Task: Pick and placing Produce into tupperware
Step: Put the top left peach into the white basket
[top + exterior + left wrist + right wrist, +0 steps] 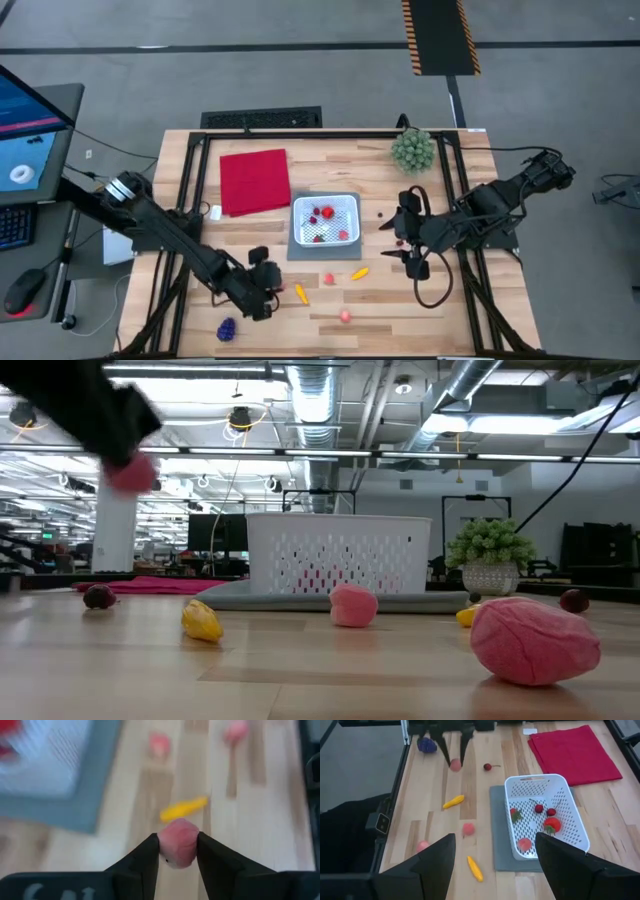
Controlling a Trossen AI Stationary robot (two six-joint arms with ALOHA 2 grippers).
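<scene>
The white tupperware point(325, 220) sits on a grey mat near the table's middle, with several red pieces inside point(551, 825). My left gripper point(268, 290) is near the table's near edge, left of the container, shut on a small pink toy piece point(177, 849). On the wood lie loose produce: a yellow piece point(300, 293), two pink ones point(329, 279) point(345, 316), an orange one point(360, 272), purple grapes point(227, 328) and a dark cherry point(488, 767). My right gripper point(492, 865) hangs open to the container's right. My left gripper pinches the pink piece point(178, 832) by its two sides between the fingers point(150, 855). The fingers point down at it from above point(452, 742). In the low view the piece point(130, 472) hangs well above the tabletop, lifted clear.
A flat red cloth point(254, 181) lies left of the container toward the far side. A green spiky ball plant point(412, 149) stands at the far right. A black frame runs round the table's edges. Bare wood shows between the loose pieces near the near edge.
</scene>
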